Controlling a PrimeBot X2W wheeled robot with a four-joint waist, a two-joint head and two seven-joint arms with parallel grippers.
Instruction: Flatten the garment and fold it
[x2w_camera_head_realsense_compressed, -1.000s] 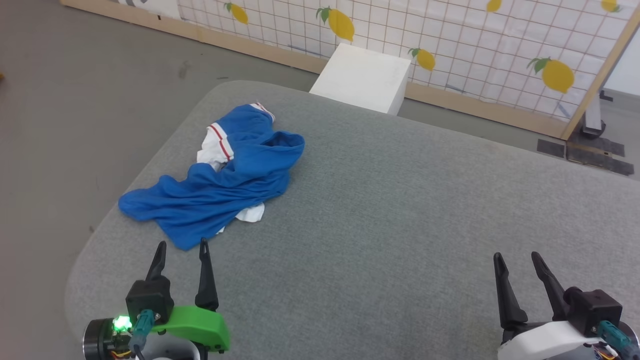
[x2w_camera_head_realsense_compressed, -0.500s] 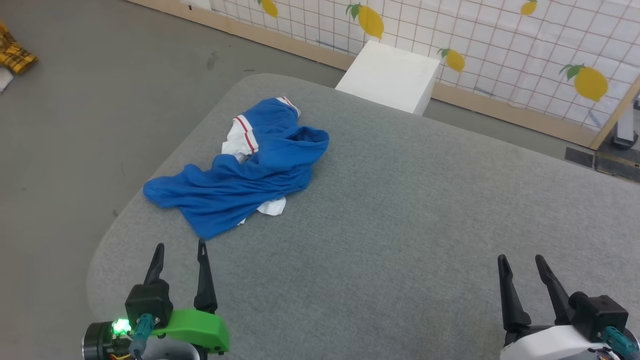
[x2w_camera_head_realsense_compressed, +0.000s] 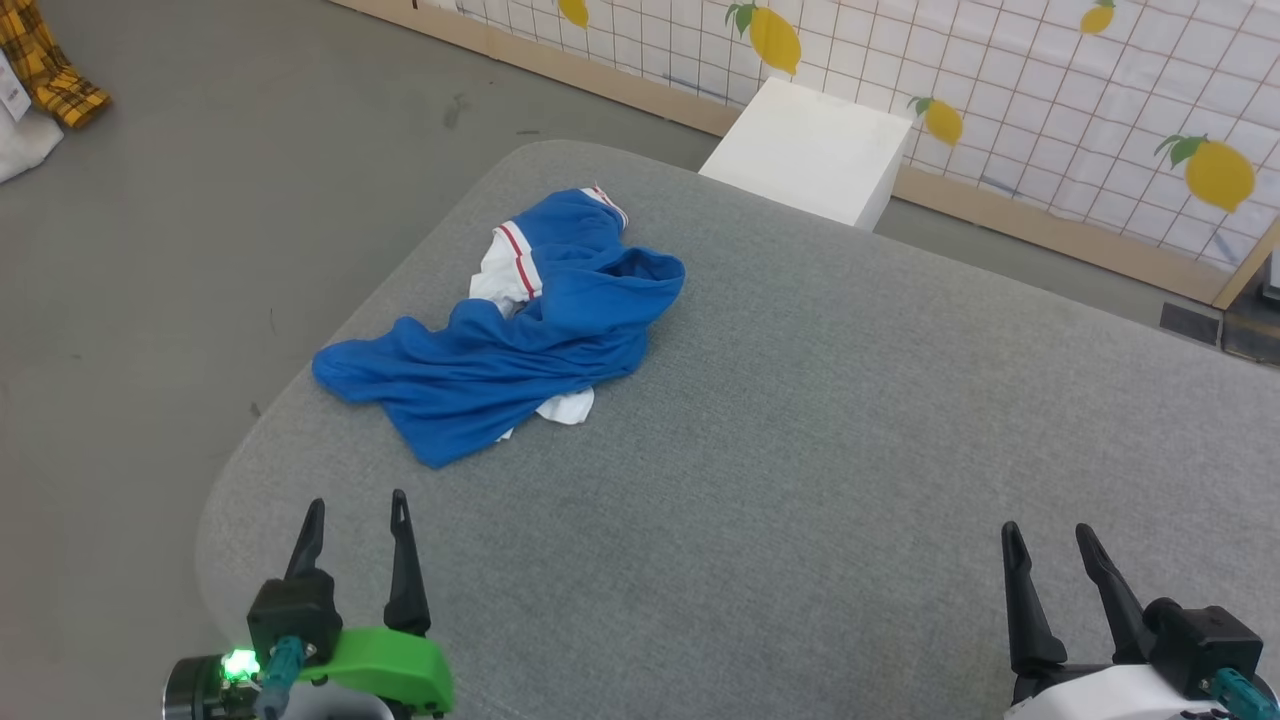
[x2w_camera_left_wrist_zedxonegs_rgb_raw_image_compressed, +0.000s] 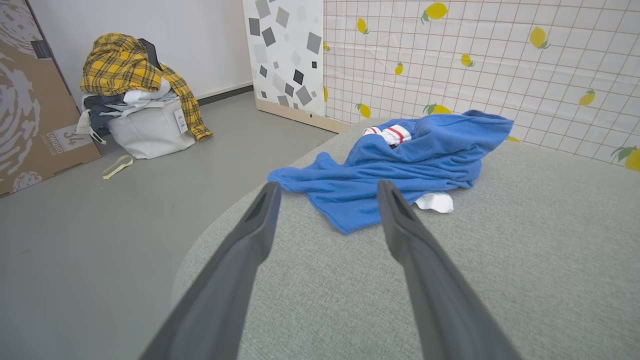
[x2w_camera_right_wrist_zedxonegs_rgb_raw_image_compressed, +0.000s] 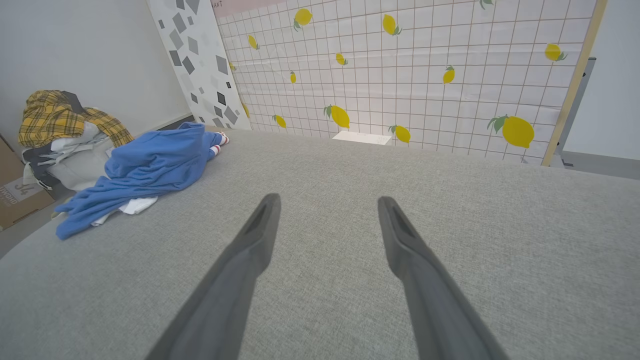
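- One garment (x2w_camera_head_realsense_compressed: 520, 350), a bright blue soft jersey T-shirt with white sleeves and red-striped white trim, lies crumpled in a heap on the grey fabric-covered table (x2w_camera_head_realsense_compressed: 800, 470), near its far left rounded corner.
- There are two grippers, each with two long dark fingers. The left gripper (x2w_camera_head_realsense_compressed: 358, 500) points at the garment's near blue edge without touching it, jaws spread wide and holding nothing. The right gripper (x2w_camera_head_realsense_compressed: 1046, 529), well apart from the garment at the near right, is just as wide and empty.
- One white rectangular block (x2w_camera_head_realsense_compressed: 810, 150) stands beyond the table's far edge, before the lemon-printed grid panel (x2w_camera_head_realsense_compressed: 1050, 80).
- The left wrist view adds a yellow plaid cloth (x2w_camera_left_wrist_zedxonegs_rgb_raw_image_compressed: 125, 65) heaped on a white bag (x2w_camera_left_wrist_zedxonegs_rgb_raw_image_compressed: 150, 132) on the floor, one brown cardboard box (x2w_camera_left_wrist_zedxonegs_rgb_raw_image_compressed: 30, 115) and one panel with grey squares (x2w_camera_left_wrist_zedxonegs_rgb_raw_image_compressed: 285, 50).
- The right wrist view shows the garment side-on as a raised mound, a white piece poking out beneath.
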